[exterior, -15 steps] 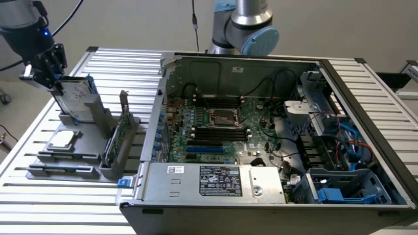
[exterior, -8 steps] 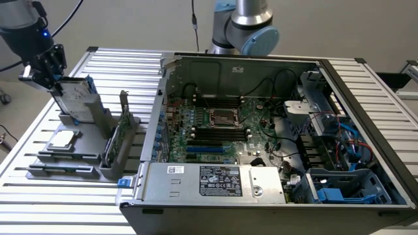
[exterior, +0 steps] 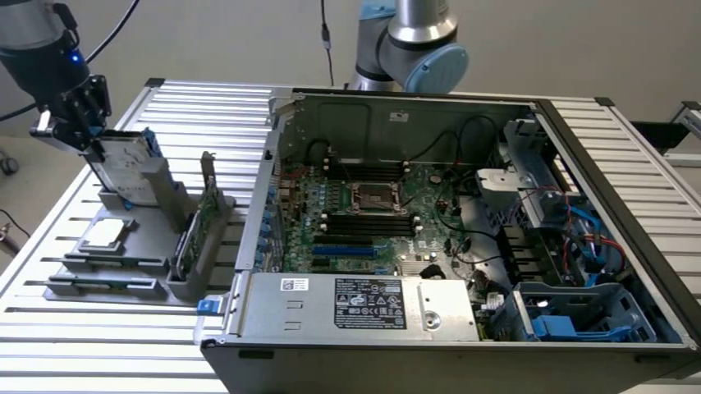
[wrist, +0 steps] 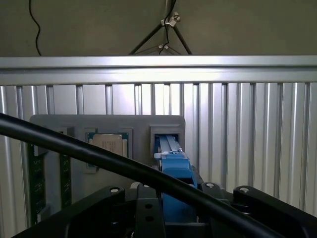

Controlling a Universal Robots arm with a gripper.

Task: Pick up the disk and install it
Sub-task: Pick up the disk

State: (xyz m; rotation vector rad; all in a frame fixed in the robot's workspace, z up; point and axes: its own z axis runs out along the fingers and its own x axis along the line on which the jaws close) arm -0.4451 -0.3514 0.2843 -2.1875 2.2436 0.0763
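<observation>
The disk (exterior: 123, 164), silver-grey with a white label and blue rails, stands nearly upright at the exterior view's left. Its lower end is at the back slot of the grey holder (exterior: 131, 246). My gripper (exterior: 85, 138) comes down on its top edge from above, its fingers shut on the disk. In the wrist view the disk's blue rail (wrist: 173, 168) runs from between the black halves of my gripper (wrist: 171, 206) toward the holder's slot (wrist: 167, 133). I cannot tell whether the disk's lower end still rests in the slot.
The holder also carries a small square silver chip (exterior: 104, 234) and an upright green circuit card (exterior: 189, 238). An open computer case (exterior: 438, 205) with blue drive bays (exterior: 570, 316) fills the exterior view's right. A black cable (wrist: 99, 158) crosses the wrist view. Another arm (exterior: 411, 41) stands behind the case.
</observation>
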